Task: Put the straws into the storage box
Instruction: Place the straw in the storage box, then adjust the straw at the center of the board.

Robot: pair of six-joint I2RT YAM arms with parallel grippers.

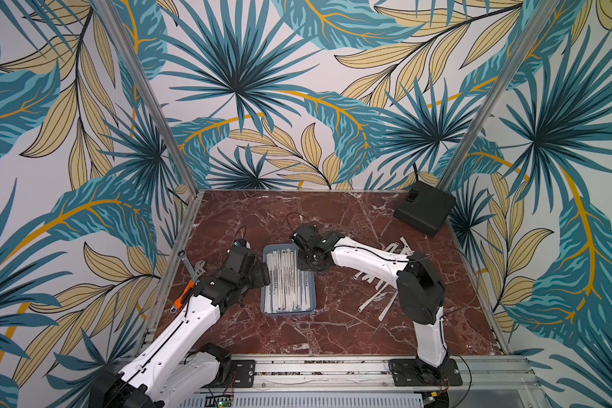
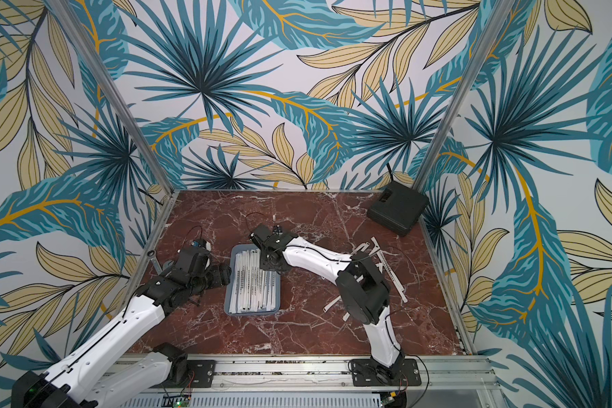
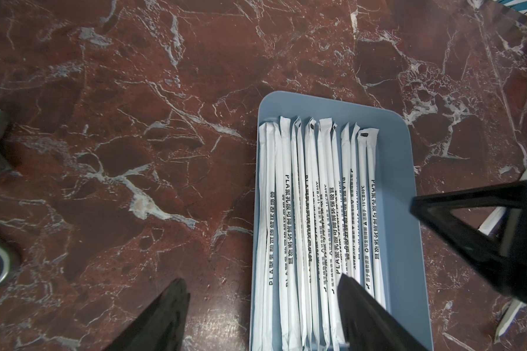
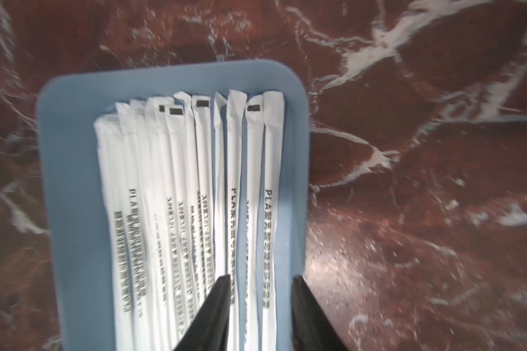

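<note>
Loose straws lie at mixed angles on the bench under my right arm, off to the right of the storage box, where some ten straws lie side by side, long axes running near to far. My left hand, open and empty, sits at the box's left rim; my right hand, parted and gripping nothing, hovers over its far right corner, nearer the loose straws

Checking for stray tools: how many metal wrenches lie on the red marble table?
2. A silver ring-ended wrench and an orange-gripped adjustable wrench lie crossed at the red marble table's left edge, beside the white left arm, which may hide others.
</note>
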